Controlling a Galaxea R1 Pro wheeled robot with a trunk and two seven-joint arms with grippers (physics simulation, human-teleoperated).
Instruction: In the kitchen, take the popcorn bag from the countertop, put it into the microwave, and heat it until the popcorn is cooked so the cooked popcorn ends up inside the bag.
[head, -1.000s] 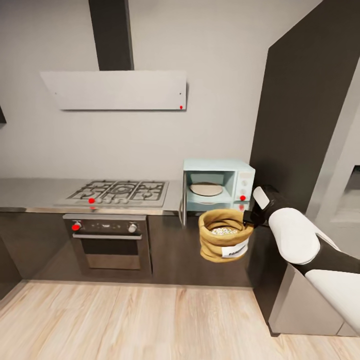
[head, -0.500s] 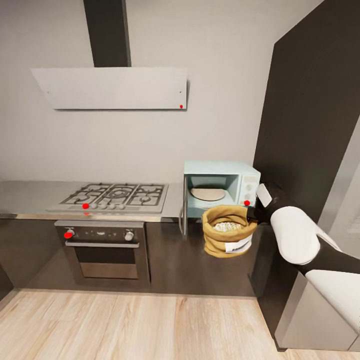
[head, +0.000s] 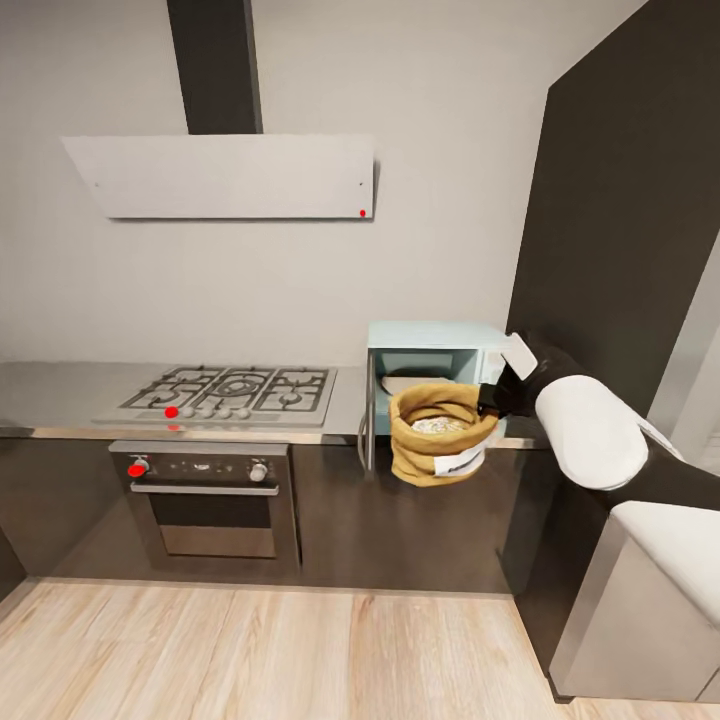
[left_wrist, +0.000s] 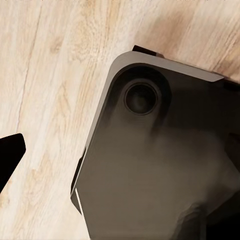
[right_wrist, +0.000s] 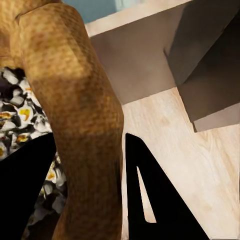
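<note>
We see the popcorn bag (head: 437, 437) as coarse woven cloth, burlap-like and matt, with a smooth white paper-looking label (head: 459, 463); the right pincer (right_wrist: 90, 200) clamped on its rim is plain matt black. The worktop (head: 70, 395) reads as brushed grey metal with a soft sheen, the microwave (head: 435, 345) as smooth pale-blue painted casing. The floor (head: 250, 655) is light wood, grain visible, satin finish.

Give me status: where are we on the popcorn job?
Done: tan-brown popcorn bag is off the grey countertop, and the pale blue microwave door is open. In hand: right end effector pinches the bag's rim in front of the opening. Left: place inside, close, heat.
</note>
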